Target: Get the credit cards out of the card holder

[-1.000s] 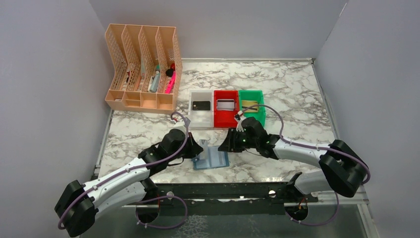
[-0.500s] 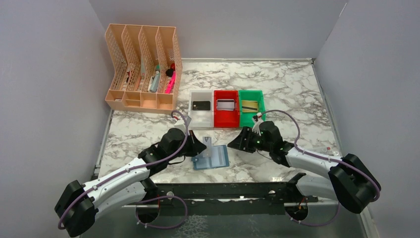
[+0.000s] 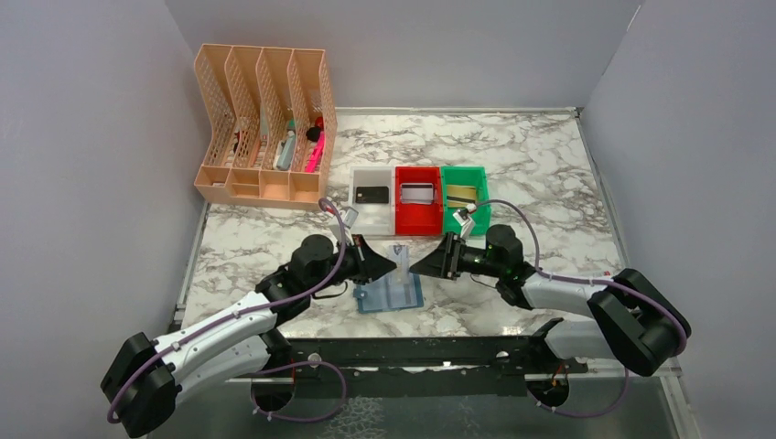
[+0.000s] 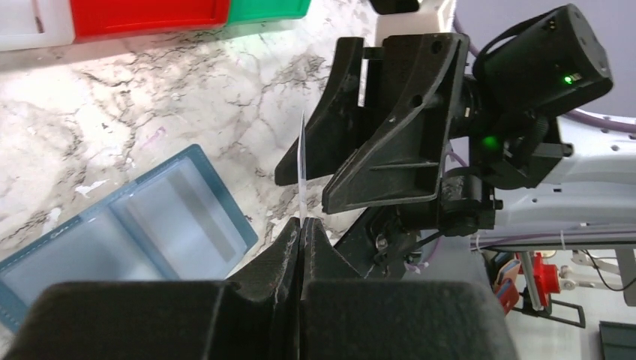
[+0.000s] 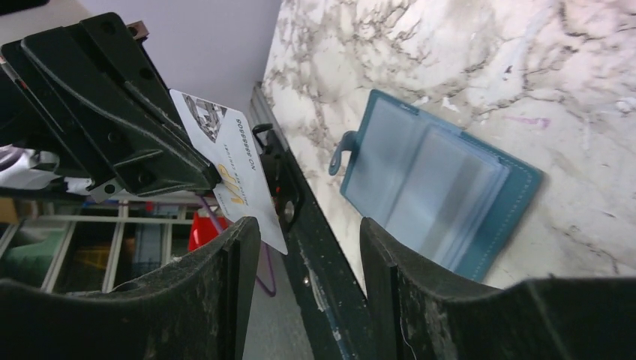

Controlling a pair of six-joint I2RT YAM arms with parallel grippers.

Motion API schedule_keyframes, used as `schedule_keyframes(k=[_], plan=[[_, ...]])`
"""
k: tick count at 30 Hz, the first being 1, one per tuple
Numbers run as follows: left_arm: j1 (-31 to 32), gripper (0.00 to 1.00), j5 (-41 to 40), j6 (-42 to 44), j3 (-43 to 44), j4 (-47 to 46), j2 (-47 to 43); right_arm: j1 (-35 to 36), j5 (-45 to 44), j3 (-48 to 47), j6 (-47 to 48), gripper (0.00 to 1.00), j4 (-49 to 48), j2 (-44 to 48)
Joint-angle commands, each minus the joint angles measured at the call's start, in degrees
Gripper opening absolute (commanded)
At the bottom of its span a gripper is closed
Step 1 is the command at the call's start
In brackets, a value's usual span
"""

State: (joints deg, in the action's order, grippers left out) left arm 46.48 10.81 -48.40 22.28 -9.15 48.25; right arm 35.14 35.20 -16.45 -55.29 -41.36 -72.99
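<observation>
Now the left gripper (image 3: 389, 264) is up off the card holder (image 3: 391, 294), jaws pinched tight on one pale credit card (image 5: 236, 172). A second ago it sat low at the holder's left edge; half a second ago that card was only standing up out of a pocket. It is clear of the holder now, held on edge above the surface (image 3: 540, 165).

Across from it, the right gripper (image 3: 417, 267) has swung back in. It was over the holder's upper right a second ago, pulled away to the right, and now points straight at the left gripper. Its jaws stand apart, wider than a second ago, with nothing clamped. The card's free end sits right at their mouth, and I can't tell whether it touches a finger.

The card holder hasn't budged: it lies open and flat on the surface, just below both grippers, clear pockets facing up.

Behind them, nothing has changed. The white bin (image 3: 370, 225) holds a black card (image 3: 371, 194), the red bin (image 3: 416, 221) a silver card (image 3: 416, 192) and the green bin (image 3: 465, 171) a gold card (image 3: 460, 195).
</observation>
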Motion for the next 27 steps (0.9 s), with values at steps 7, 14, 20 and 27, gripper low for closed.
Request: schedule_keyframes(k=[7, 14, 20, 27], plan=[[-0.1, 0.00, 4.6, -0.6, -1.3, -7.6, 0.3, -0.2, 9.1, 0.0, -3.1, 0.49, -14.7, -3.2], [-0.1, 0.00, 6.6, -0.5, -0.9, -8.5, 1.8, -0.2, 8.6, -0.1, -3.7, 0.43, -16.0, -3.9], [-0.1, 0.00, 7.8, 0.0, -1.0, -9.3, 1.8, -0.2, 9.0, -0.2, -4.8, 0.39, -18.5, -5.0], [-0.1, 0.00, 8.2, 0.0, -2.9, -11.5, 0.9, -0.2, 11.1, -0.1, -5.9, 0.34, -22.1, -5.7]])
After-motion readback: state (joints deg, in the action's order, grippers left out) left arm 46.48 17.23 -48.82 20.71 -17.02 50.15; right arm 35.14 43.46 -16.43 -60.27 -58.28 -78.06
